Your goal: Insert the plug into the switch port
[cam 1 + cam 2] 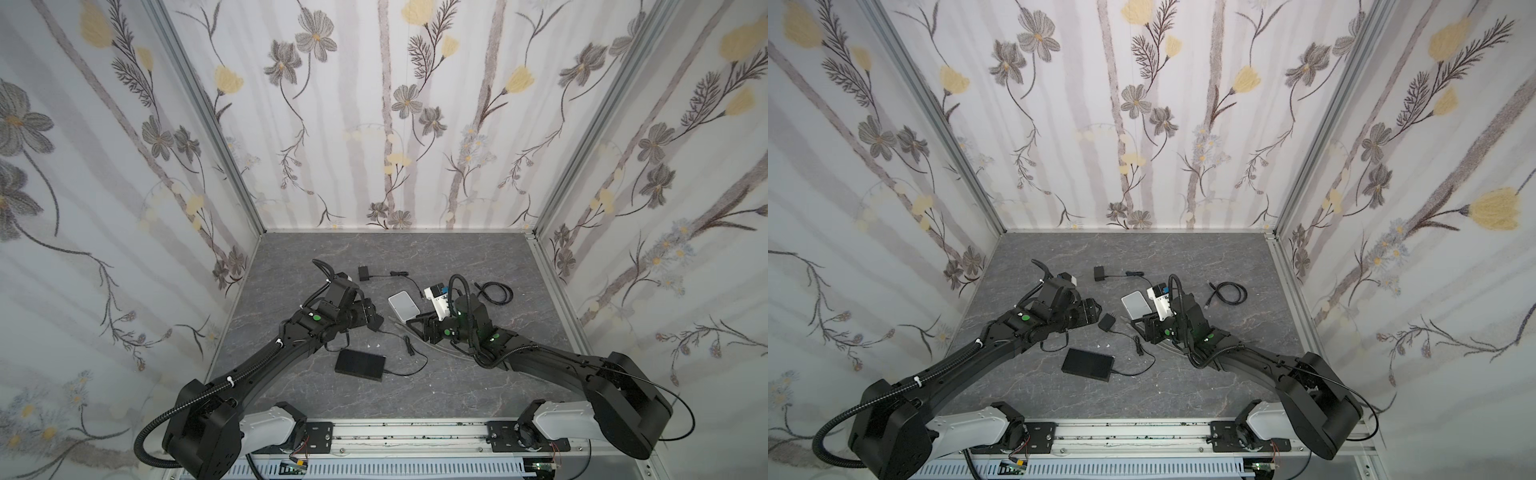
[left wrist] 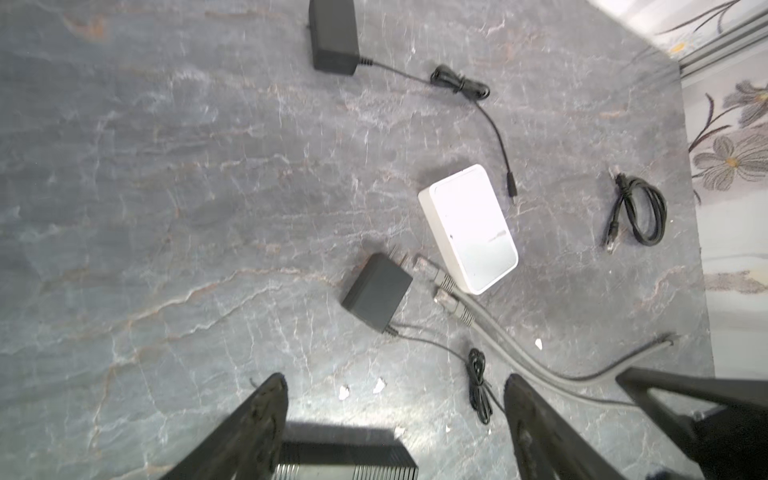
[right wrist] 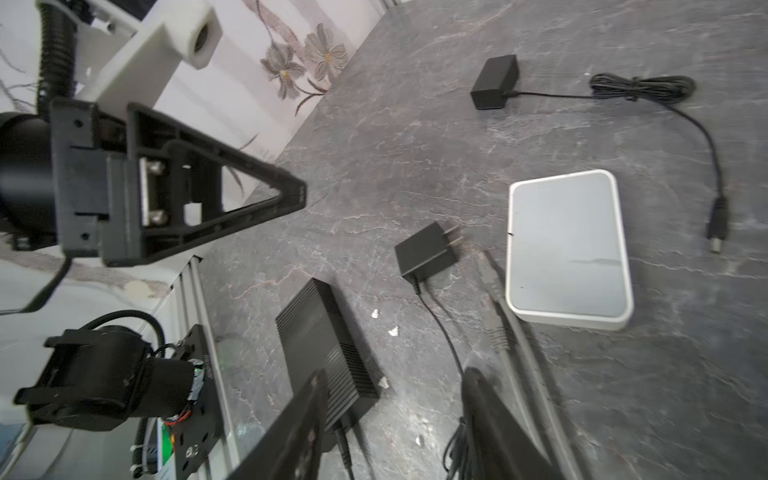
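Observation:
A white switch [image 1: 404, 305] [image 2: 469, 228] [image 3: 567, 249] lies flat mid-table. Two grey cable plugs [image 2: 424, 266] [image 3: 486, 266] rest on the table against its near side. A black barrel plug [image 2: 512, 187] [image 3: 717, 232] lies just off its far end. A black switch box [image 1: 360, 364] [image 3: 324, 345] sits nearer the front with a cord in its side. My left gripper [image 1: 372, 319] [image 2: 392, 382] hovers open and empty left of the white switch. My right gripper [image 1: 417, 328] [image 3: 395, 376] is open and empty just in front of it.
A black wall adapter [image 2: 376, 293] [image 3: 426, 249] lies beside the grey plugs, its bundled cord [image 2: 478, 386] trailing forward. A second adapter [image 1: 365, 273] sits further back. A coiled black cable [image 1: 496, 293] lies to the right. Patterned walls enclose the table on three sides.

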